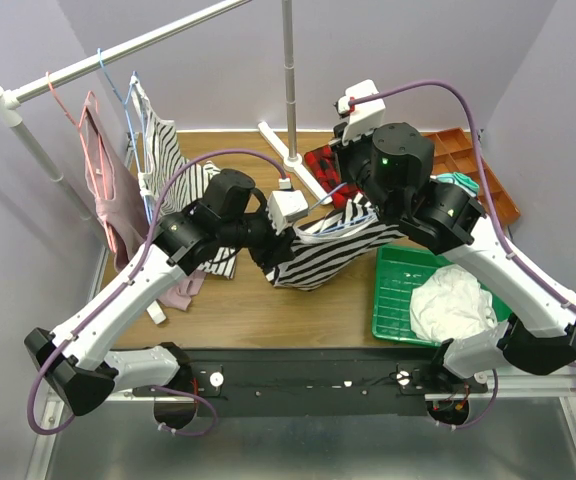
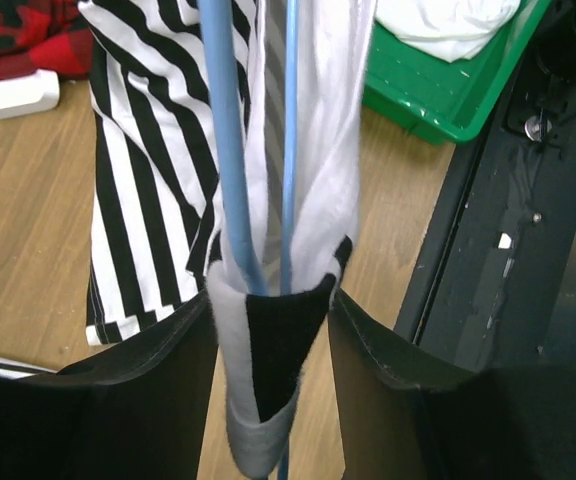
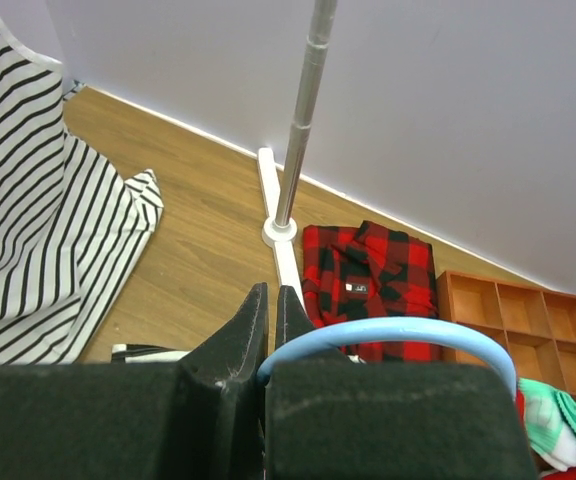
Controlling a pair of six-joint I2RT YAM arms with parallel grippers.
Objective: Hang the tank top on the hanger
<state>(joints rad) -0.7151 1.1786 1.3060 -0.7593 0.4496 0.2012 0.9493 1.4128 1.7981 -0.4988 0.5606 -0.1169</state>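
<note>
Our left pincer is part open around the tank top [image 2: 148,150], the hanger [image 2: 223,130] inside it. Our right pincer [image 3: 272,292] is clenched on the hanger. The tank top hangs between them, over the desk [image 1: 248,310].

A robotics lab cell, not a home; the left arm [image 1: 118,300] and right arm [image 1: 508,270], white and black, stand bolted to a black rail [image 1: 308,375] at the edge of a wooden table [image 1: 258,310]; purple cables [image 1: 183,175] loop loose along them; bare lavender walls [image 1: 218,80] close the table in; a white rack [image 1: 118,55] with hung tops, a green bin [image 1: 393,290] of laundry and an orange tray [image 1: 468,160] sit around the work area.
</note>
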